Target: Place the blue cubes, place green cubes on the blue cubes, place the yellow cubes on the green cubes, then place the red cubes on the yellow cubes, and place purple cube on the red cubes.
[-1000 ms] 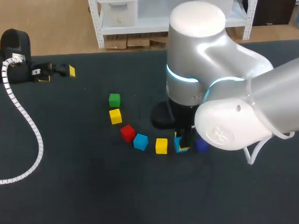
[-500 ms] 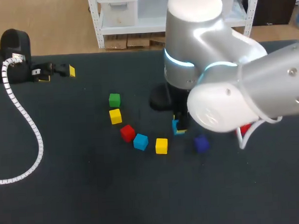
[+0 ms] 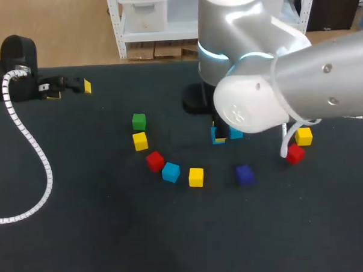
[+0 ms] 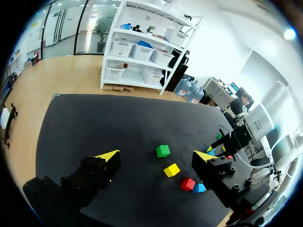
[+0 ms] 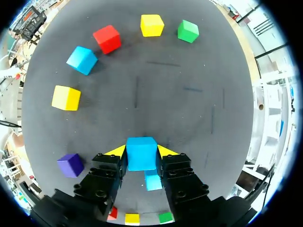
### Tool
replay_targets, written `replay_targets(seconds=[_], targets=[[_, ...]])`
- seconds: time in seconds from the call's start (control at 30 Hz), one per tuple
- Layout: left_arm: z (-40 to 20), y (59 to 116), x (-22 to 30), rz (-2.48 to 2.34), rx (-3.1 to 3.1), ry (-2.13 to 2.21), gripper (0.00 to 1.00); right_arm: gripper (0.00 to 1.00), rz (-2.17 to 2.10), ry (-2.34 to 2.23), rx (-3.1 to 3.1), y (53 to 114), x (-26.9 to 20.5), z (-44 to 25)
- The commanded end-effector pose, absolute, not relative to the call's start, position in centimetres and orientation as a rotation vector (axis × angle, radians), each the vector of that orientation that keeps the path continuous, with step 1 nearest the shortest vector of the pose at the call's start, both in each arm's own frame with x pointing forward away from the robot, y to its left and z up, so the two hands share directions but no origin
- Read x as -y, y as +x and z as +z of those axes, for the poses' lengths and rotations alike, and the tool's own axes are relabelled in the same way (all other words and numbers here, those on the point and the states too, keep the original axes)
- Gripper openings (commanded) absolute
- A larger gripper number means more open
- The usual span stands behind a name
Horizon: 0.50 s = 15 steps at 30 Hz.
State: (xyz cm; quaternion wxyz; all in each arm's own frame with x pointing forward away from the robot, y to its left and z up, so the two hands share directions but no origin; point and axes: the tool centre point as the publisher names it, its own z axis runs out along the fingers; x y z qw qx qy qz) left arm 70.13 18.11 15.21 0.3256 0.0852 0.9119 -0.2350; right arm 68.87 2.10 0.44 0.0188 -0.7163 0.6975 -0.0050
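Right pincer (image 5: 141, 152): clenched on a blue cube (image 5: 141, 158), one finger on each opposite flat face, above the desk (image 5: 189, 94). Expect it light, rigid, smooth-sided; you should keep the hold centred on its faces. Second blue cube (image 5: 152, 181): under the pincer. Left pincer (image 4: 156, 155): spread, empty, well apart.

Black table (image 3: 83, 236), black claw (image 5: 141, 151) with yellow tips, blue cube (image 5: 141, 154), yellow cube (image 5: 152, 25), red cube (image 5: 107, 39), green cube (image 5: 188, 31), purple cube (image 5: 70, 165)

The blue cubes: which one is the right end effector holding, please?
The blue cube pinched between the right end effector's yellow tips. Another blue cube lies on the table beneath it; a third sits in the arc, beside the red cube.
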Motion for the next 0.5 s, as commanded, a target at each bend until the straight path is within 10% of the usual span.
replay_targets(seconds=[0.03,0.5], targets=[[15.0,70.0,-18.4,-0.63,-2.379,0.229,1.0,0.0,0.021,-2.24,-2.187,69.8,-2.4,-0.2],[15.0,70.0,-18.4,-0.63,-2.379,0.229,1.0,0.0,0.004,-2.207,-2.22,71.3,-1.8,-0.4]])
